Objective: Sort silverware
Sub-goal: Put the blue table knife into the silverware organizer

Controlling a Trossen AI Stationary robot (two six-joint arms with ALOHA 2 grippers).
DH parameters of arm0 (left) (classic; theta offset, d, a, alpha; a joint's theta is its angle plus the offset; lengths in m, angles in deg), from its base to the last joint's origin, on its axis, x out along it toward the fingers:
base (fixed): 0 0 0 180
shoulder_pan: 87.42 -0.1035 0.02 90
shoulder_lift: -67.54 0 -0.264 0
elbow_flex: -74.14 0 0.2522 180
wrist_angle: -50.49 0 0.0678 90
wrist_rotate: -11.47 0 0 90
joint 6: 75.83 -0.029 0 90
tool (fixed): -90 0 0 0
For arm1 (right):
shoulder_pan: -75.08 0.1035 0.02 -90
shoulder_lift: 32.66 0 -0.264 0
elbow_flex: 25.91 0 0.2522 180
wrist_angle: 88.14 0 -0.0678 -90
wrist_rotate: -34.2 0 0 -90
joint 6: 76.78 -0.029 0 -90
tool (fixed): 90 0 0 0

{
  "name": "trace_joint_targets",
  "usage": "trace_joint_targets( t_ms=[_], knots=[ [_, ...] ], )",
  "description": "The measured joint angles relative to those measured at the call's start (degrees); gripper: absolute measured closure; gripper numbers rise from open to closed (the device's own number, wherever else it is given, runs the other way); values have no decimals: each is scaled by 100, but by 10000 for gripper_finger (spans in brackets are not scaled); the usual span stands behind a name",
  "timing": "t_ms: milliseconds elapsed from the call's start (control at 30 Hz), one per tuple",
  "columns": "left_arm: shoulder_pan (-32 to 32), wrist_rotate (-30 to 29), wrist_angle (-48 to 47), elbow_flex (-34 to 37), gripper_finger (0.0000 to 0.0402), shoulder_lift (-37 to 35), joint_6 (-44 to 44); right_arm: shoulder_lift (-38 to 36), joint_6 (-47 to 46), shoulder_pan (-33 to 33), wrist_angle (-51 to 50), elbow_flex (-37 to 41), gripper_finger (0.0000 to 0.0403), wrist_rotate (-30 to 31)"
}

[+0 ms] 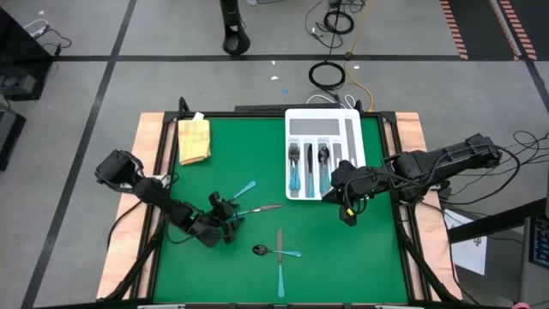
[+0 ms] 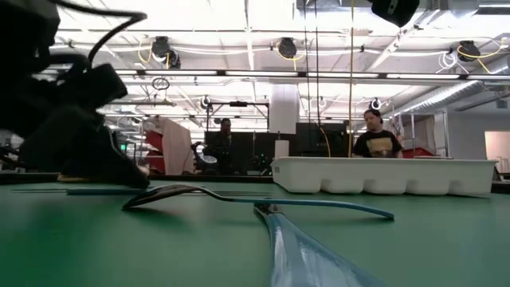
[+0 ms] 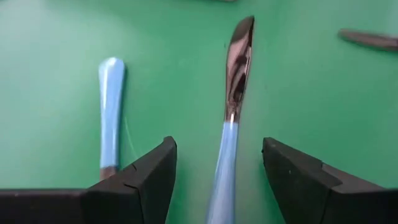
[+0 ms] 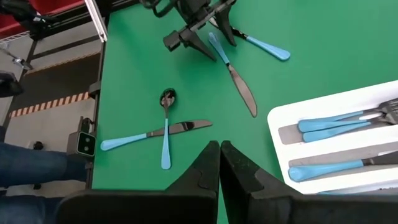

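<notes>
The left gripper sits low over the green mat, fingers spread wide apart. The right gripper hangs just beside the white tray, its fingers pressed together, the arm stretched in from the mat's right edge.

Knife handle is running off the frame's edge between the left gripper's fingers — the utensil beside it is getting its head hidden behind one finger.
</notes>
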Motion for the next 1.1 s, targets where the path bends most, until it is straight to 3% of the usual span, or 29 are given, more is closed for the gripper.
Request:
trace_joint_targets(
  t_ms=[367, 467, 733, 900, 1100],
  knots=[
    [39, -327, 982, -10, 178, 1359, 567, 0, 13, -9, 26, 0, 403, 149],
    [111, -532, 1138, -25, 218, 1592, 625, 0, 12, -9, 29, 0, 403, 149],
    [70, -741, 1040, -40, 372, 1703, 716, 0, 12, -9, 188, 0, 403, 142],
    [70, -733, 1085, -23, 371, 1641, 734, 0, -2, -9, 393, 0, 403, 114],
    [7, -209, 778, 26, 371, 1103, 974, -4, -81, 0, 414, 0, 403, 110]
  ],
)
